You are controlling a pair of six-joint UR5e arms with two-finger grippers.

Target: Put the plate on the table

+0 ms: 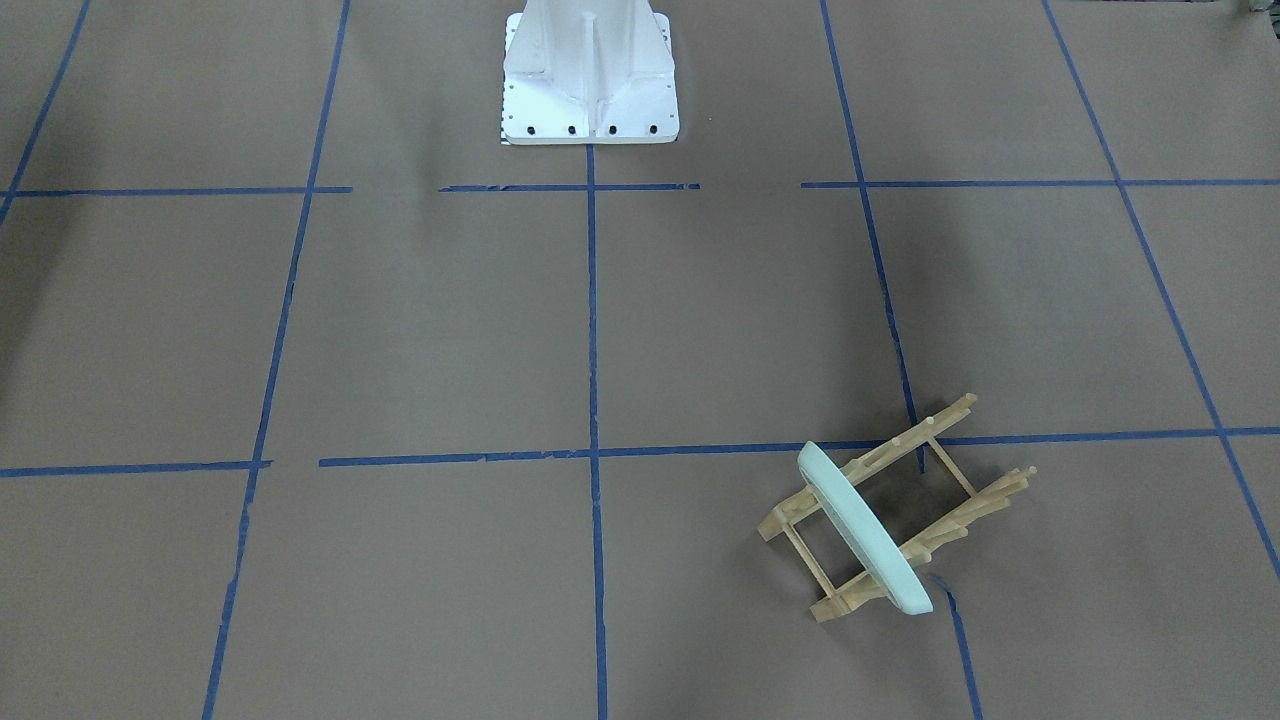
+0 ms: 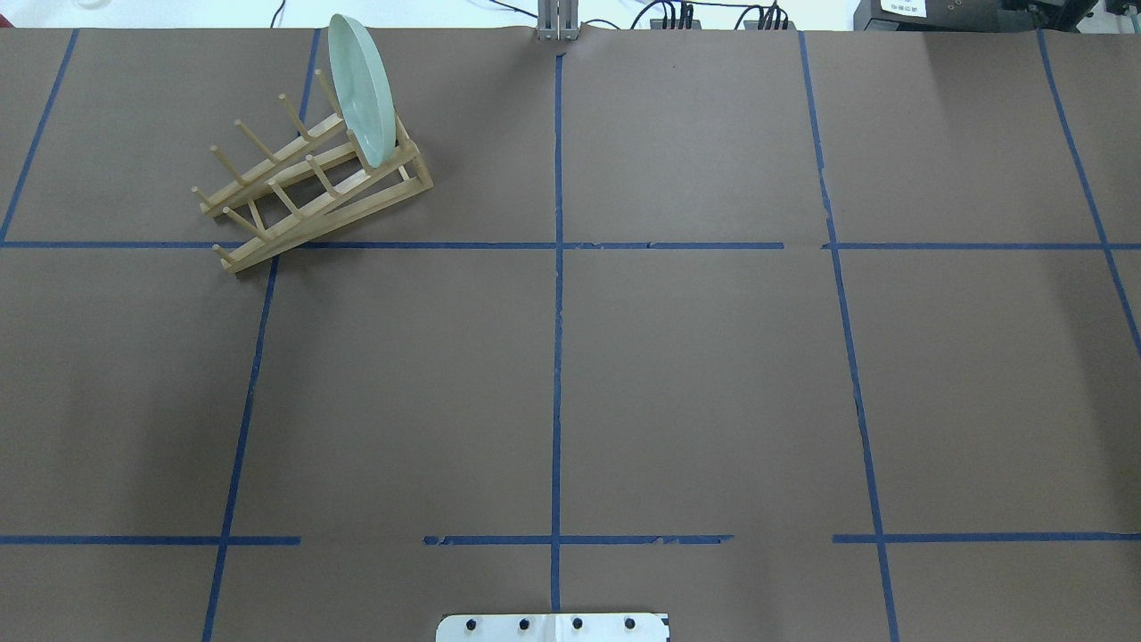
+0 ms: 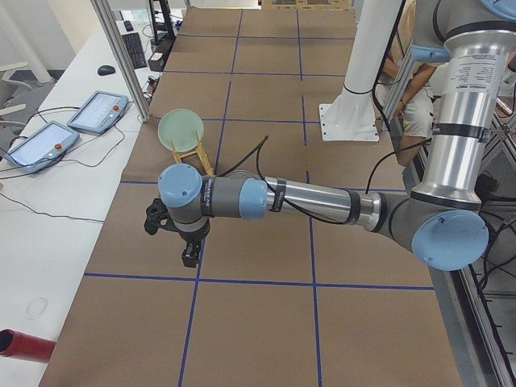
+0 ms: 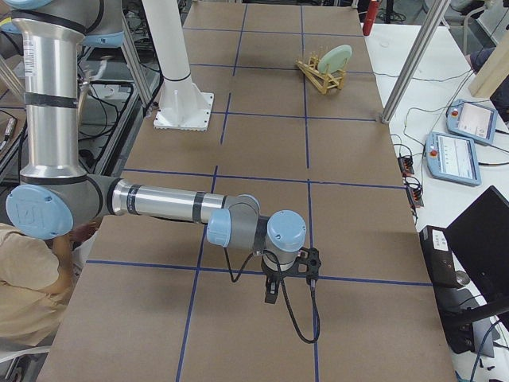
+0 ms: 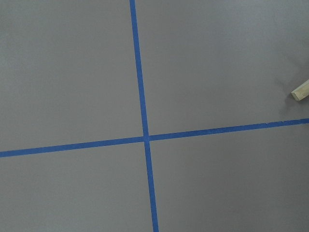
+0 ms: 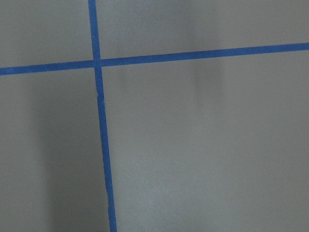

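The pale mint-green plate (image 1: 865, 530) stands on edge in the end slot of a light wooden pegged rack (image 1: 985, 497), far from the robot on its left side. The plate (image 2: 361, 89) and the rack (image 2: 294, 192) also show in the overhead view. The brown table (image 2: 695, 374) carries a grid of blue tape. My left gripper (image 3: 189, 258) hangs over the table short of the plate (image 3: 181, 129), and I cannot tell if it is open. My right gripper (image 4: 272, 294) hangs far from the plate (image 4: 336, 57), state unclear. A corner of the rack (image 5: 300, 90) shows in the left wrist view.
The white robot base (image 1: 590, 80) stands at the table's near middle edge. Teach pendants (image 3: 97, 110) and cables lie on a white bench beyond the table's far edge, behind a metal post (image 3: 121, 56). A person (image 4: 32, 294) sits beside the right arm's base.
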